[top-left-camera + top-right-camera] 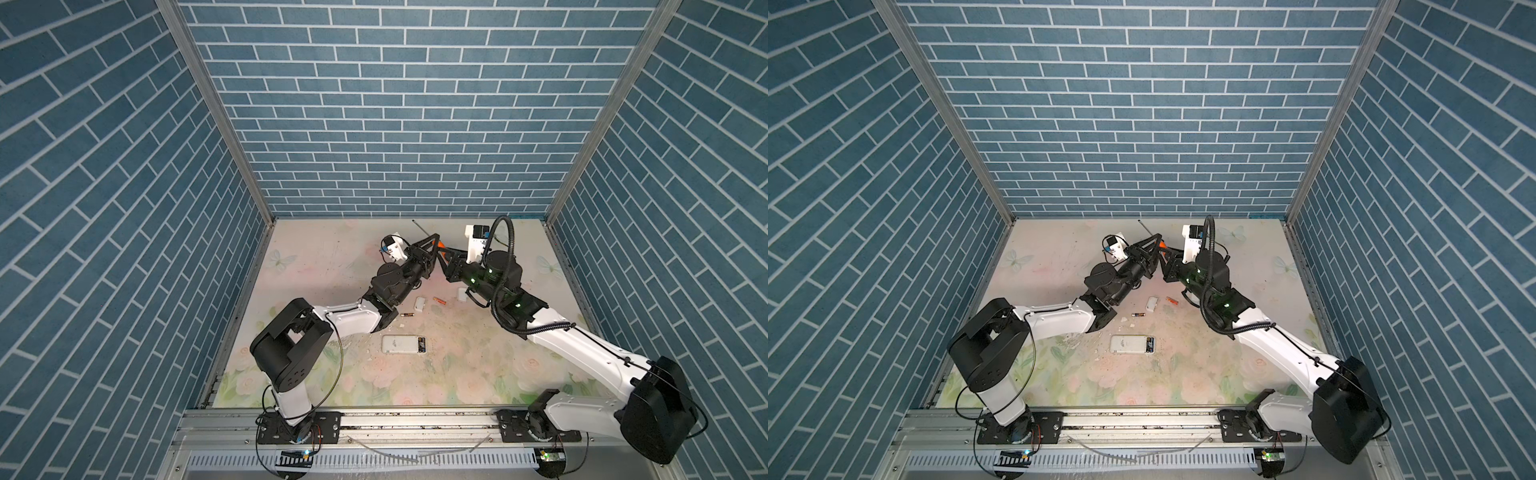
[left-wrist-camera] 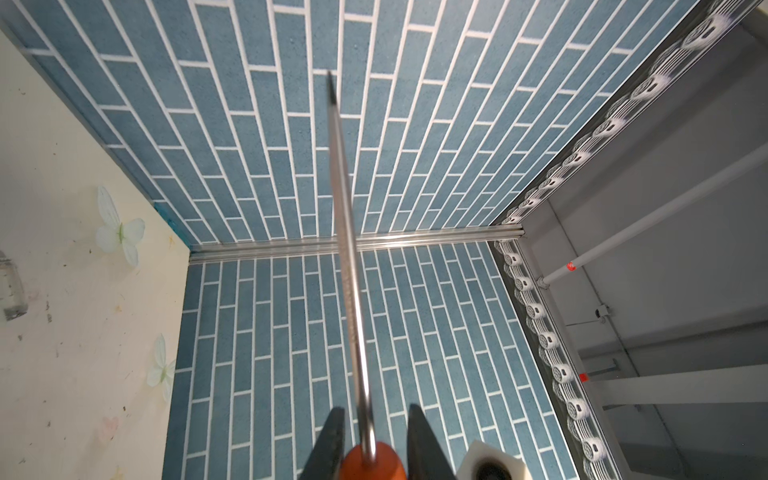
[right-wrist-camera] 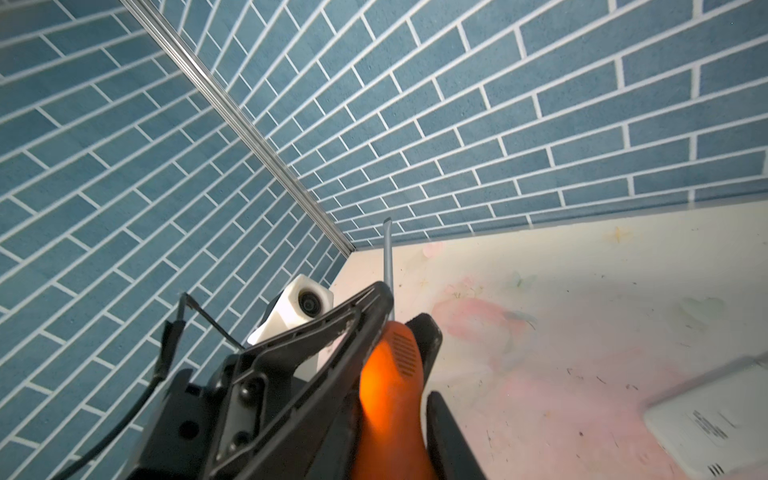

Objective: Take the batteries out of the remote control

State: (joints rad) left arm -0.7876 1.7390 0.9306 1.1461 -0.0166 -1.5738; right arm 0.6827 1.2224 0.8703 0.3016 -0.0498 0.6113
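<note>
Left hand [image 2: 374, 419] clamps your screwdriver [image 2: 347, 249]; right hand [image 1: 444, 254] flanks its handle, grip unclear. Some batteries [image 1: 406, 316] lie on the counter [image 1: 332, 270]; remote [image 1: 399, 345] possibly unfinished.

Dark battery [image 1: 407, 316], orange battery [image 1: 438, 300], both flat

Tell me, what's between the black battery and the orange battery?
A small white cover lies between the black battery and the orange battery, in both top views.

Blue brick walls [image 1: 395, 104], floral tabletop [image 1: 478, 365] — scuffed
</note>
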